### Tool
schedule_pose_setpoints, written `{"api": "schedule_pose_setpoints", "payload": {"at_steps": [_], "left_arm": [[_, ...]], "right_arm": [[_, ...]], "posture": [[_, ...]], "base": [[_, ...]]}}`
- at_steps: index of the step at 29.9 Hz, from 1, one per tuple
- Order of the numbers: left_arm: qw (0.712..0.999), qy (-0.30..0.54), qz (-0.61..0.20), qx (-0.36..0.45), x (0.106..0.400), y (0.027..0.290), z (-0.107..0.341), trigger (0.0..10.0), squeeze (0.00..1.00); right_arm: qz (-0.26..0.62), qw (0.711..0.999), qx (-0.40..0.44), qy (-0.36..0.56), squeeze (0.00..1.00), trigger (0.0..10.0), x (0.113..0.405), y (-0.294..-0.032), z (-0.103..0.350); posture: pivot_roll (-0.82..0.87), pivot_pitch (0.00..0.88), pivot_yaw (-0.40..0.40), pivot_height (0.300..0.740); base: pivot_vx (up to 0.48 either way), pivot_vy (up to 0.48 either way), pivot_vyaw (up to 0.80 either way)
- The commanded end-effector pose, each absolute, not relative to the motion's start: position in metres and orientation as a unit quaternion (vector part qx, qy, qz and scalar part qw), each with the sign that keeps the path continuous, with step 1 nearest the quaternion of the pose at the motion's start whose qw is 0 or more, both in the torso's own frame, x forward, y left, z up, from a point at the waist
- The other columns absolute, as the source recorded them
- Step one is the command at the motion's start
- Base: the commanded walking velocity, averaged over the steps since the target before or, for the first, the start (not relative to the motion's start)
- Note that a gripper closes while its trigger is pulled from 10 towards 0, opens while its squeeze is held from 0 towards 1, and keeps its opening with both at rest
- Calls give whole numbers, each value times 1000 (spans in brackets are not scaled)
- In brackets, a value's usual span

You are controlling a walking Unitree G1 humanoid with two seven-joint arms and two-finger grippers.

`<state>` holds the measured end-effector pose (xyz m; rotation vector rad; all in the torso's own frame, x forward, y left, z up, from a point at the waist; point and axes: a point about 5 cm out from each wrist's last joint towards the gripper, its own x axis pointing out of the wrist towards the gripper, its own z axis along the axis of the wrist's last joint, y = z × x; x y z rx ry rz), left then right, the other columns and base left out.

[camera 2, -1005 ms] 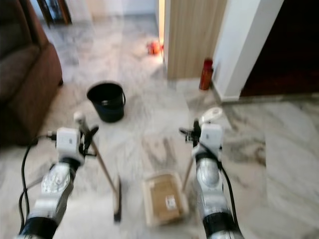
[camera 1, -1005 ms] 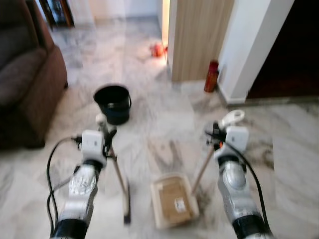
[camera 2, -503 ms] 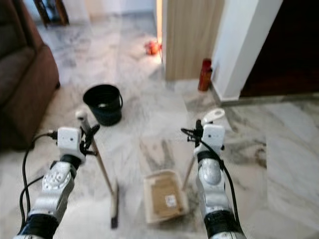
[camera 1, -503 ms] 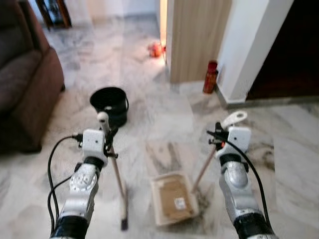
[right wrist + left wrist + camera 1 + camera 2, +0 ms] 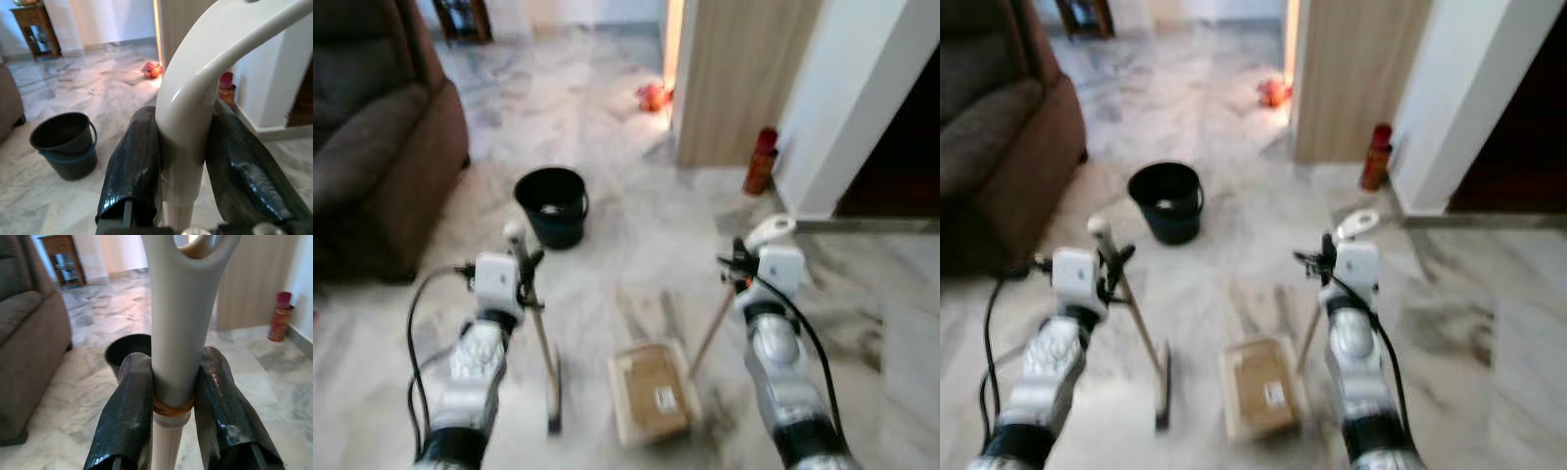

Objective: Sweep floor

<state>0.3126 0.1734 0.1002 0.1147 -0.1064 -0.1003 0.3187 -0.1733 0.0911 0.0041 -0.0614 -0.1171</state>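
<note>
Broom [image 5: 544,357], pale slanted handle clamped in left gripper [image 5: 173,404]; cream dustpan [image 5: 651,392] handle in right gripper [image 5: 182,166].

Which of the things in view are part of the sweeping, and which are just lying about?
Job:
- broom, handle clamped by the left gripper
- dustpan on the floor, its handle held by the right gripper
- black bucket, possibly for the sweepings

Lying about:
- brown sofa
- red canister by the wall
- small orange object on the floor
- wooden side table
</note>
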Motion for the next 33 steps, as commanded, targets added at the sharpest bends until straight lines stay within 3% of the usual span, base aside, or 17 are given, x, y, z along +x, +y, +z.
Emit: {"api": "schedule_pose_setpoints", "payload": {"at_steps": [1,24,33], "left_arm": [[994,-74,-42,63,315,179,110,10000,0],[994,-77,-43,64,316,177,112,10000,0],[994,-77,-44,64,316,177,112,10000,0]], "right_arm": [[-55,997,4,-59,0,10000,324,-170,105],[-50,997,-2,-59,0,10000,323,-169,105],[-48,997,0,-62,0,10000,324,-168,106]], "posture": [[-24,90,15,740],[-22,96,15,740],[-20,95,14,740]], "base": [[251,0,0],[255,0,0],[263,0,439]]}}
